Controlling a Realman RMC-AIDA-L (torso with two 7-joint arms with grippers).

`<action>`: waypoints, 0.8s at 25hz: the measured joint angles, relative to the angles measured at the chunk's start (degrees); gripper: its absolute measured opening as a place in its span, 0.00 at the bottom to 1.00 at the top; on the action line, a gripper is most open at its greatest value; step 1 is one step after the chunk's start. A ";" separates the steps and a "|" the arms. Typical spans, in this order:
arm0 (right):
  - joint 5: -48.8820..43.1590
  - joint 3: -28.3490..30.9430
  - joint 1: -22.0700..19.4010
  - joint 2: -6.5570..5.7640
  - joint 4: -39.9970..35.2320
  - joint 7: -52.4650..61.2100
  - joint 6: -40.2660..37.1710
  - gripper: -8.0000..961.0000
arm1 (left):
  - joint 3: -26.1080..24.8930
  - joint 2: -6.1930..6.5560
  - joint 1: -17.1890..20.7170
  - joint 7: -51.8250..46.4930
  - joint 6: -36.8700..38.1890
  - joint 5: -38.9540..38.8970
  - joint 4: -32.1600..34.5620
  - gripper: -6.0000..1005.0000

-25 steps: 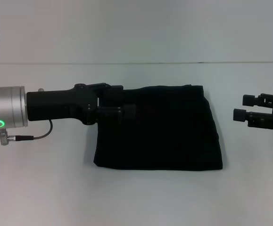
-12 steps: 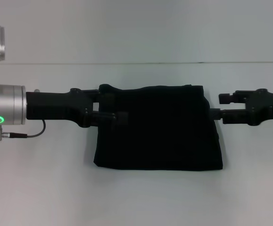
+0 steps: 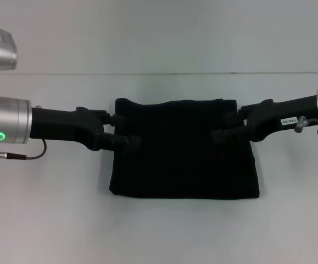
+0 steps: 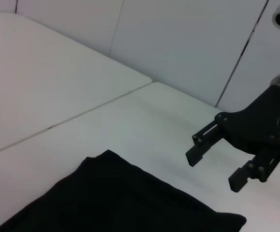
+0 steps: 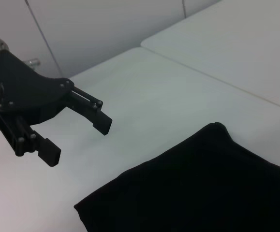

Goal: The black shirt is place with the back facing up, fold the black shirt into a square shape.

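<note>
The black shirt (image 3: 183, 149) lies flat in the middle of the head view on the white table (image 3: 159, 231), already folded down to a wide rectangle whose lower edge looks thick with doubled cloth. You have the left gripper (image 3: 127, 129) reaching in from the left of the frame over the shirt's upper left corner, and the right gripper (image 3: 224, 127) coming in from the right over the upper right corner. Each wrist view shows the other arm's gripper with its two fingers spread apart and nothing between them, raised off the cloth: the right gripper (image 4: 227, 162) at the right of the left wrist view, the left gripper (image 5: 65, 133) at the left of the right wrist view. So you seem to be at the step of lining up on the two far corners for another fold, with no grasp made yet. Next you likely need to lower both sets of fingers onto those corners, pinch every layer there, and carry that edge evenly so the rectangle comes out square; a missed layer would leave the fold lopsided.
</note>
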 joint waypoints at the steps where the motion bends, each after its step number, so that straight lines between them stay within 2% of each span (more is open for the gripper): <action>1: 0.00 -0.33 0.17 0.05 0.00 0.24 0.27 0.81 | 0.09 -0.03 0.02 -0.01 -0.01 0.00 0.01 0.88; 20: 0.20 -0.43 -0.18 0.05 0.11 0.95 0.48 0.81 | 0.66 -0.16 0.04 0.23 -0.18 0.18 0.32 0.87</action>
